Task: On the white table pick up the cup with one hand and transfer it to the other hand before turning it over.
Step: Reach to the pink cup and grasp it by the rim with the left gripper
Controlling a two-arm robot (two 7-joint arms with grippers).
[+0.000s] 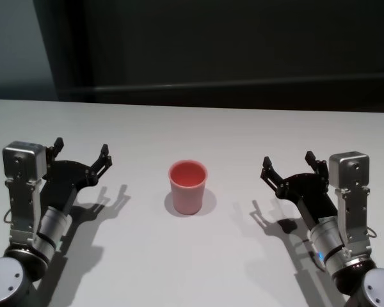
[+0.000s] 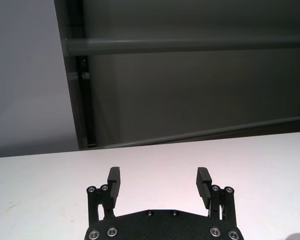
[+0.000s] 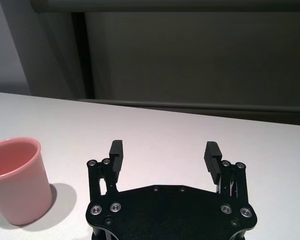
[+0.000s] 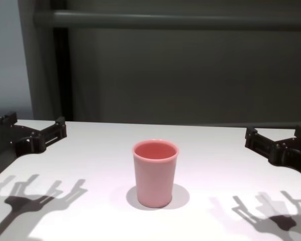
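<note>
Cup (image 1: 188, 187) stands upright, mouth up and empty, mid-table (image 1: 192, 268), untouched. Left gripper (image 1: 81, 153) hovers at its 9 o'clock, right gripper (image 1: 291, 167) at 3 o'clock, both well apart from it, jaws wide, holding nothing. Pickup not yet begun; one gripper must close in and straddle the cup's wall.

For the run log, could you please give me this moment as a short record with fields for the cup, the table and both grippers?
cup: the cup stands upright, mouth up, near the middle of the white table, touched by nothing
cup contents: looks empty
left gripper: the left gripper is open, above the table to the cup's left, holding nothing
right gripper: the right gripper is open, above the table to the cup's right, holding nothing
task stage: pick-up not yet done
</note>
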